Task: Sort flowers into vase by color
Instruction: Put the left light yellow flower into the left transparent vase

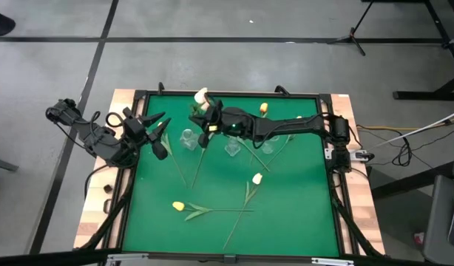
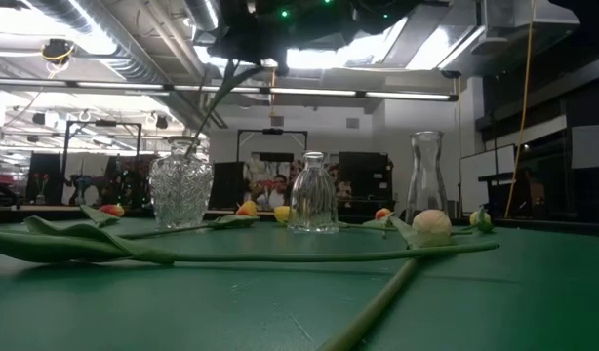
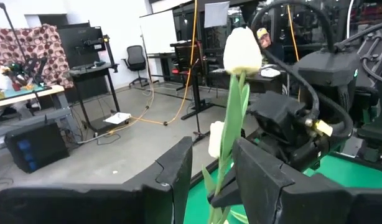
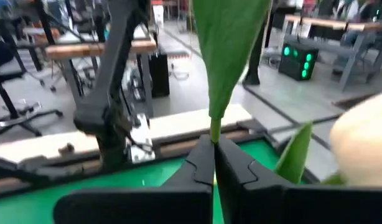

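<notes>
From above, the green table [image 1: 301, 214] carries the right gripper [image 1: 206, 118] reached over toward eleven o'clock of the mat, clamped on a white tulip [image 1: 201, 96] whose head points to twelve o'clock just above a glass vase [image 1: 188, 138]; two more vases [image 1: 232, 146] stand to its three o'clock side. The left gripper [image 1: 159, 129] waits at about ten o'clock near the mat's edge, fingers partly apart and empty. A yellow tulip [image 1: 179, 206] lies near seven o'clock, a pale one [image 1: 256, 179] near the centre, an orange-yellow one [image 1: 263, 108] toward twelve. At table height, a cut-glass vase [image 2: 180, 185], a small clear bottle vase [image 2: 313, 192] and a taller carafe [image 2: 427, 178] stand in a row, with a stem running down into the cut-glass one; a pale bud [image 2: 431, 224] and long stems lie in front. The left wrist view looks between its own parted fingers [image 3: 178, 177] at the white bloom [image 3: 242, 50] held by the other arm. The right wrist view shows its fingers [image 4: 200, 163] pressed tight on a green stem [image 4: 214, 132] below a broad leaf.
</notes>
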